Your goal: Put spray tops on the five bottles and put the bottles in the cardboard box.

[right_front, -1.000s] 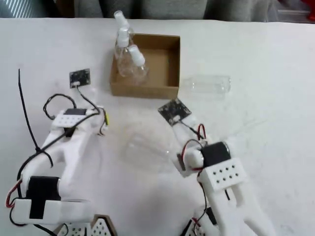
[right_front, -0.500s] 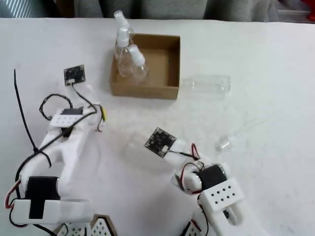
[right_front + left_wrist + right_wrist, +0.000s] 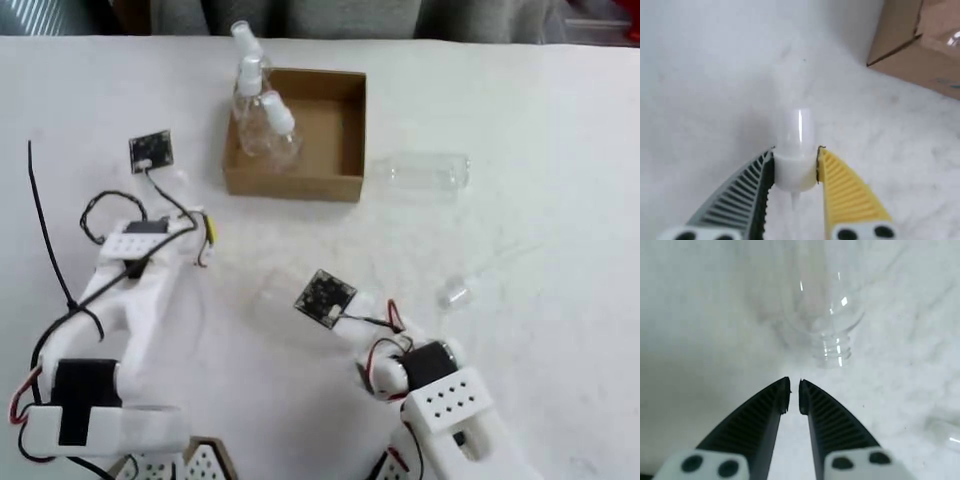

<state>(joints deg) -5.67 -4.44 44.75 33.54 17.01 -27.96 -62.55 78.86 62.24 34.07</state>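
Note:
My left gripper [image 3: 795, 151] is shut on a white spray top [image 3: 795, 172] with a clear cover, held just above the table, left of the cardboard box [image 3: 343, 150]. Inside the box lie bottles with spray tops [image 3: 268, 125] on them. My right gripper [image 3: 794, 396] is shut on nothing and points at the open neck of a clear bottle [image 3: 826, 315] lying on the table a short way ahead. In the high view that bottle [image 3: 282, 297] lies in front of the box. Another clear bottle [image 3: 420, 172] without a top lies right of the box.
A loose spray top [image 3: 458, 294] with its thin tube lies on the table to the right of the right arm [image 3: 430, 375]. The left arm [image 3: 130, 270] with its cables takes up the front left. The box corner [image 3: 890, 50] is near the left gripper.
The right arm has pulled back from near the box towards the table's front, uncovering the loose spray top. The left arm's wrist shifted slightly left and then held still.

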